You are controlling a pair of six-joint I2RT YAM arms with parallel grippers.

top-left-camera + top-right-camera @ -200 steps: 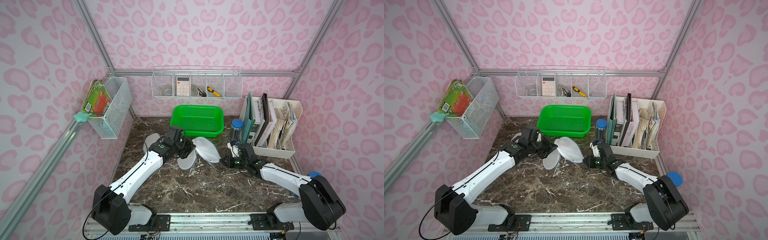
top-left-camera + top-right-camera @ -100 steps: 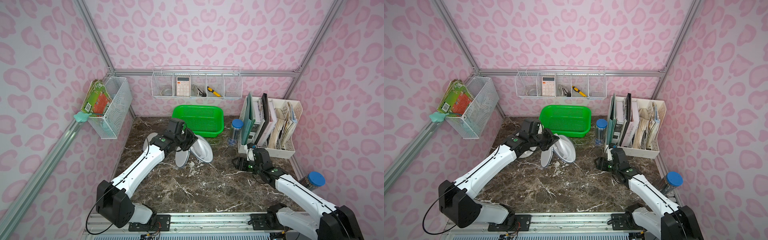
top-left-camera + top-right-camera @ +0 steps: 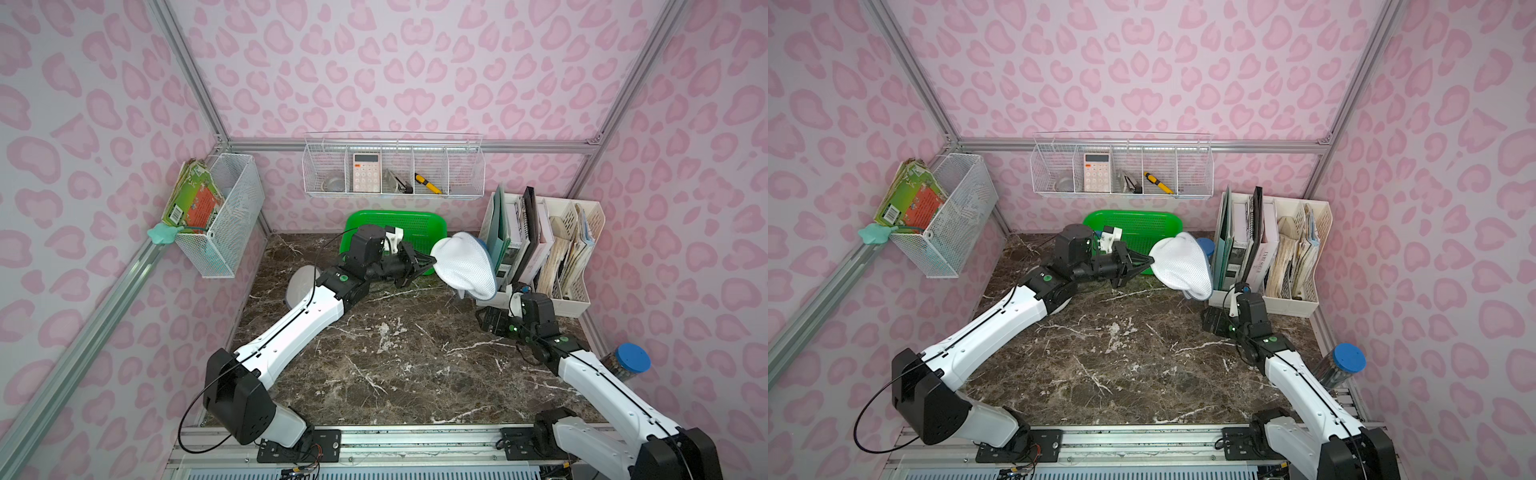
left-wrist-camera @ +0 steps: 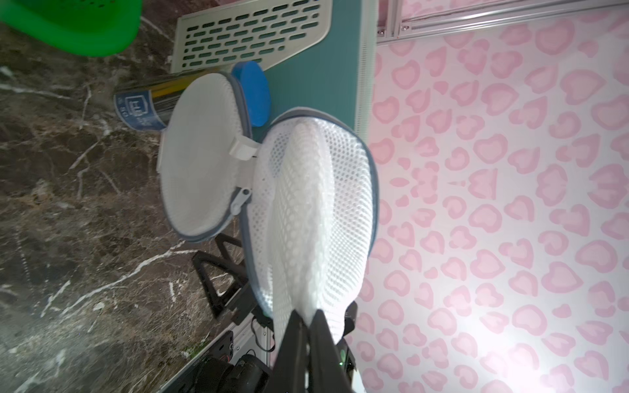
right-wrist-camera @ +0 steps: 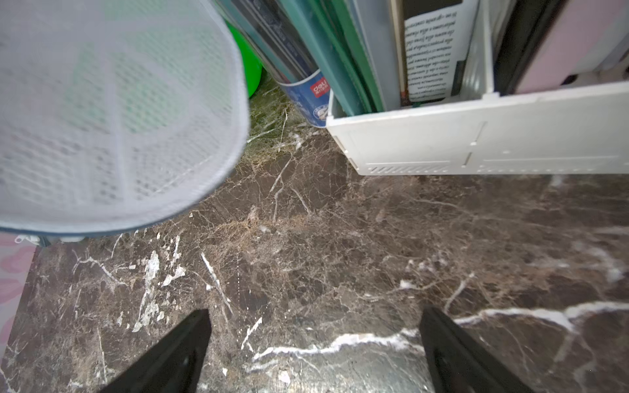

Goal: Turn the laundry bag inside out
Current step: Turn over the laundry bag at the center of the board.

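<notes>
1. Left gripper [image 4: 308,320], shut tight on a fold of the laundry bag [image 3: 463,264], holds it aloft beside the file rack [image 3: 577,297].
2. Right gripper [image 5: 313,316]: spread wide, empty, low near the bag.
3. Risk: the thin pinch may slip, or the bag may snag the rack.

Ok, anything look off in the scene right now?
One thing: a blue-lidded jar stands past the table's right edge, beside the right arm. Otherwise the laundry bag hangs from the shut left gripper, unzipped flap dangling; nothing spilled.
</notes>
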